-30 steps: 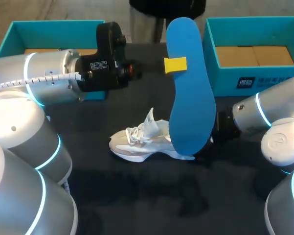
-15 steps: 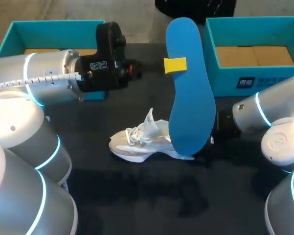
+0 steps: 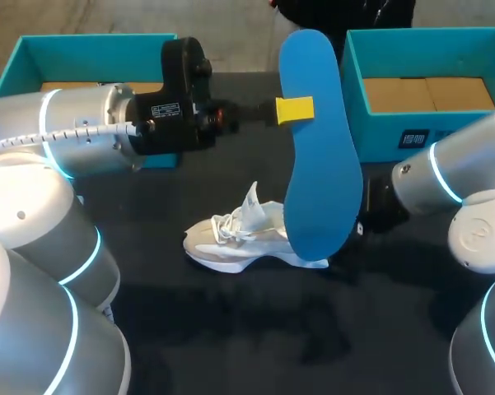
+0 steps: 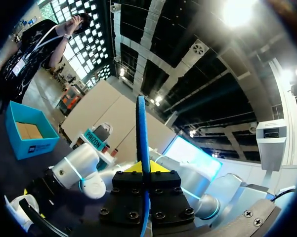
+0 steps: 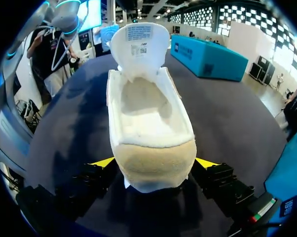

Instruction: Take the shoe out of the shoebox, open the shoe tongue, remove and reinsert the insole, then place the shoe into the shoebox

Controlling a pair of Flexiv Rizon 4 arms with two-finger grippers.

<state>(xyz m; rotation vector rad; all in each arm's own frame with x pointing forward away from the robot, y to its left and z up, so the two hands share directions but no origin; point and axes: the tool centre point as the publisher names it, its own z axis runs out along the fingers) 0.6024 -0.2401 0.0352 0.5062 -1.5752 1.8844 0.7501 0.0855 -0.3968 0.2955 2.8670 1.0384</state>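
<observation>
While the right arm has been shifted slightly toward the frame's right edge, the insole is kept upright at centre, heel end up, pinched by the left gripper; reinsertion is judged pending. The shoe lies lengthwise below it, toe pointing left, heel clasped by the right gripper

Robot demo stand in a large hall, black table, teal shoebox at ten o'clock, second shoebox at two o'clock, high dark ceiling with bright lamps.
</observation>
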